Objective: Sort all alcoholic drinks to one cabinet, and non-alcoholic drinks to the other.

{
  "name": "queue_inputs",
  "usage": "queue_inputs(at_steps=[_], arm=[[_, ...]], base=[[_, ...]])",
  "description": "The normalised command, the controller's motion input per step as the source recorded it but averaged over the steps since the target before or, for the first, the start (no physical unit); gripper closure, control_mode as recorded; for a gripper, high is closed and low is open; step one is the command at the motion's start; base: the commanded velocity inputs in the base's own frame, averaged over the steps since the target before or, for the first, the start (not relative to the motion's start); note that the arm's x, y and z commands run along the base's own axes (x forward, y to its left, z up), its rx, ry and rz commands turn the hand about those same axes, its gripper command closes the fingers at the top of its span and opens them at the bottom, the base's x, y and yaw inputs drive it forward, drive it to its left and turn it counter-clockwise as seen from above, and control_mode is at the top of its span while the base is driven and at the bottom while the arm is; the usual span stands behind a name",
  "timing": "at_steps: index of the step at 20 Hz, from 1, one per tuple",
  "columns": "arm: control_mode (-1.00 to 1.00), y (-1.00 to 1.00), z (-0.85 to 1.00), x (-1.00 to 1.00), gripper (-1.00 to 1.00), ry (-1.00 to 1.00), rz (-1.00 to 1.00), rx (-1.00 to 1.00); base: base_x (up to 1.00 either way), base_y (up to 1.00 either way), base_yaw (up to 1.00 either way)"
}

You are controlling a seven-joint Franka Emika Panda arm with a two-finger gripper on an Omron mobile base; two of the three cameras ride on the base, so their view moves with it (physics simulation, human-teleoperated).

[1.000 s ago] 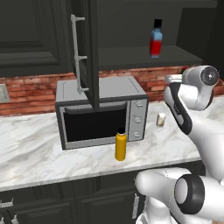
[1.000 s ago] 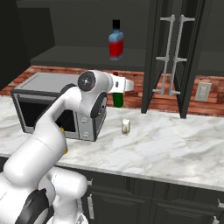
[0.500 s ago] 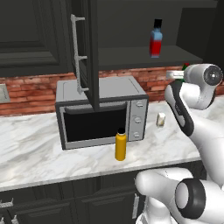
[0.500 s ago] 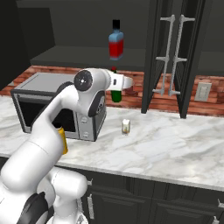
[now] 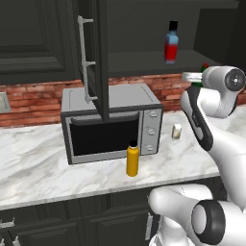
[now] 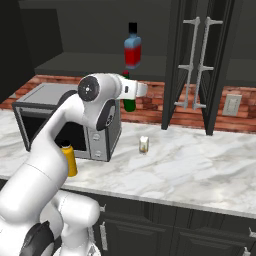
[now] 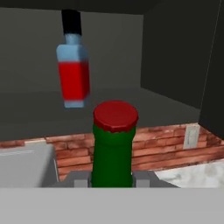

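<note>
- One gripper point(image 7: 112, 181) is clamped on the green bottle point(image 7: 112, 148), raised below the open cabinet shelf point(image 6: 80, 62).
- Next: likely set it beside the blue-and-red bottle point(image 6: 132, 47).

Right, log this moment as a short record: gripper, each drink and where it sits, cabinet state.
gripper: shut on the green bottle, raised above the counter, facing the open cabinet
green bottle: red cap up, upright, held by its neck
blue and red bottle: standing on the open cabinet shelf
yellow-orange bottle: on the counter, in front of the microwave
cream container: on the counter, right of the microwave
cabinet doors: open
</note>
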Motion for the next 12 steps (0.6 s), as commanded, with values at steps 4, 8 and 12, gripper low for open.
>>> queue_inputs(at_steps=[4, 8, 12], arm=[[-1.0, 0.11, 0.27, -0.12, 1.0, 0.0, 0.0, 0.01], [-1.0, 0.11, 0.26, -0.14, 1.0, 0.0, 0.0, 0.0], [-1.0, 0.12, 0.17, -0.07, 1.0, -0.01, 0.0, 0.0]], base=[[0.0, 0.0, 0.0], [0.0, 0.0, 0.0], [0.0, 0.0, 0.0]])
